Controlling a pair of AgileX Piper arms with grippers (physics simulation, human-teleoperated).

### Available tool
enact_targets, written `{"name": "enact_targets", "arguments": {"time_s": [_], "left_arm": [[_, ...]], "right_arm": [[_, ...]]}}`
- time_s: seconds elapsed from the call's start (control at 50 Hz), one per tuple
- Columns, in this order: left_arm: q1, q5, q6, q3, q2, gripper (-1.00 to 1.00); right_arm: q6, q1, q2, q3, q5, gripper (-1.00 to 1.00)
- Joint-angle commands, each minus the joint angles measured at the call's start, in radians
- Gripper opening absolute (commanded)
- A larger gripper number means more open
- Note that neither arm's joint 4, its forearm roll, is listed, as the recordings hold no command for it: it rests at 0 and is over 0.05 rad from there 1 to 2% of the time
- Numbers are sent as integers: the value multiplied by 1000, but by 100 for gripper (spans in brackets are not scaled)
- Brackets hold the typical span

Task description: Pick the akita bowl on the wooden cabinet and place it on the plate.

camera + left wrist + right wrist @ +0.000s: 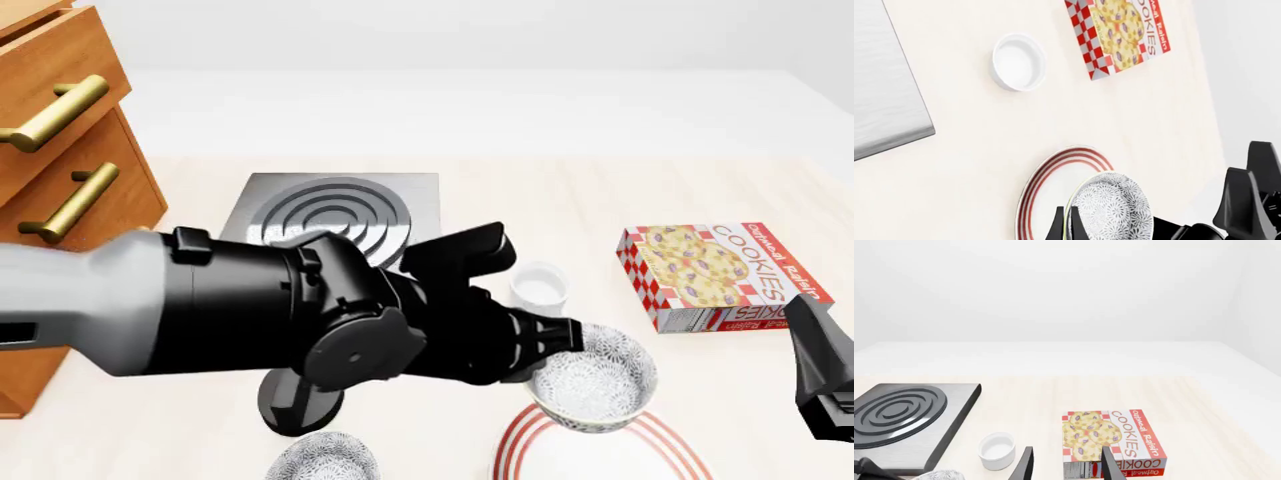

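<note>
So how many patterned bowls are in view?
2: one akita bowl held by the left gripper over the plate, another patterned bowl at the front view's bottom edge.

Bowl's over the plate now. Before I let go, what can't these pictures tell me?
- Whether the bowl touches the plate: not visible in any view.
- Front view: bottom edge crops the plate and the second patterned bowl.
</note>
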Motion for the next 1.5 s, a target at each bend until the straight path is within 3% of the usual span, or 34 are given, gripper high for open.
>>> {"name": "enact_targets", "arguments": {"time_s": [0.02, 1.5], "left_arm": [[-4, -15, -3, -1, 9, -100], [-26, -92, -38, 19, 111, -100]], "right_arm": [[0, 0, 0, 0, 0, 100], [0, 0, 0, 0, 0, 100]]}}
